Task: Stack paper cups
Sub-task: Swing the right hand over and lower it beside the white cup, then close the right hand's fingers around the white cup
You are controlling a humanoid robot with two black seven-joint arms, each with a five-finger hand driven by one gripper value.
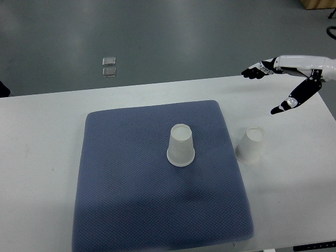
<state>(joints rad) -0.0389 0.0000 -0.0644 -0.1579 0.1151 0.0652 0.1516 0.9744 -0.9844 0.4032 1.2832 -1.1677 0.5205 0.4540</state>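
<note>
Cups (181, 146) (250, 145) sit well apart from the spread right hand (283, 86).

Two paper cups (181, 146) (250, 145), one blue mat (131, 184), one hand (286, 84).

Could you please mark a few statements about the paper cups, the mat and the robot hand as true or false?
1. Both paper cups stand upside down. True: the cup on the mat and the cup on the table show their bases upward.
2. The cups are already stacked. False: they stand apart.
3. Both cups rest on the blue mat. False: one stands on the white table, just right of the mat.
4. The right robot hand holds nothing. True: its fingers are spread, above and right of the cups.
5. The left robot hand grips a cup. False: no left robot hand is visible.
</note>
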